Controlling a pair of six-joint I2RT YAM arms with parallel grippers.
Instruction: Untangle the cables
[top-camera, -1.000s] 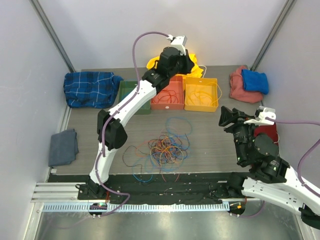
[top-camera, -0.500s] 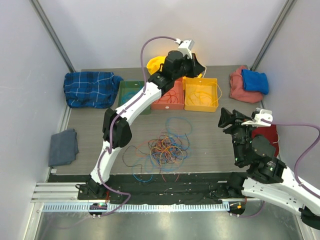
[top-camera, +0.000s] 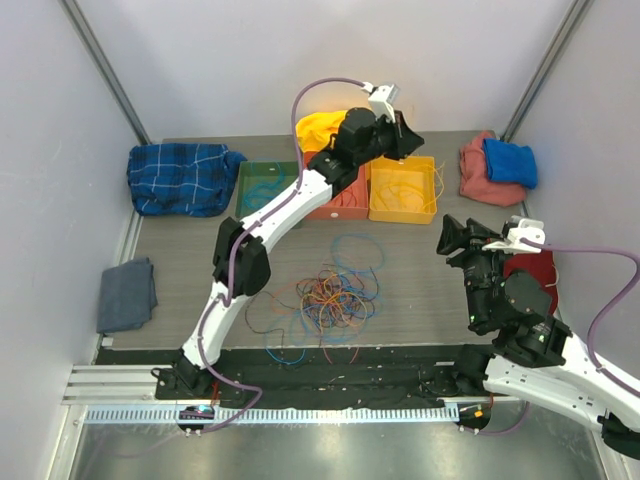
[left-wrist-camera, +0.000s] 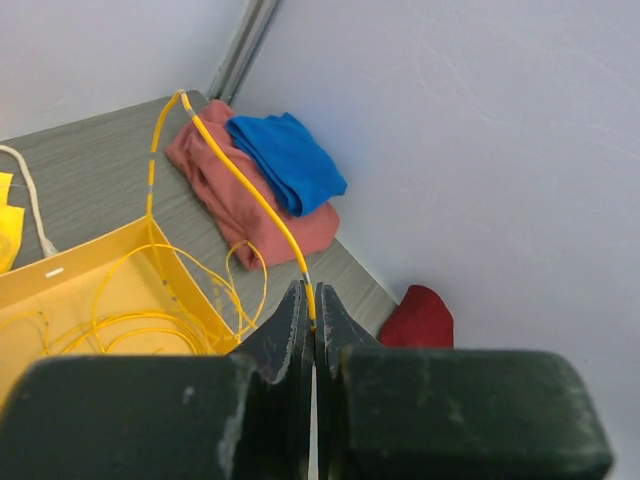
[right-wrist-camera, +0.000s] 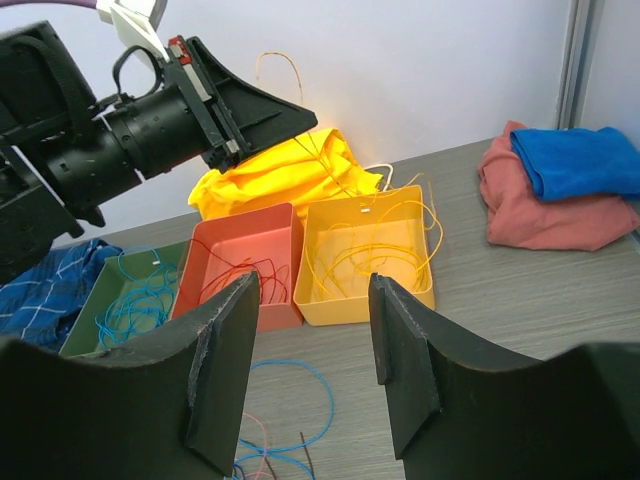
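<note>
Since a second ago the left gripper has moved right, along the back of the yellow tray, its jaws pinching a yellow cable. The right gripper hangs with jaws spread, holding nothing. The tangled cables lie on the table between the arms.
</note>
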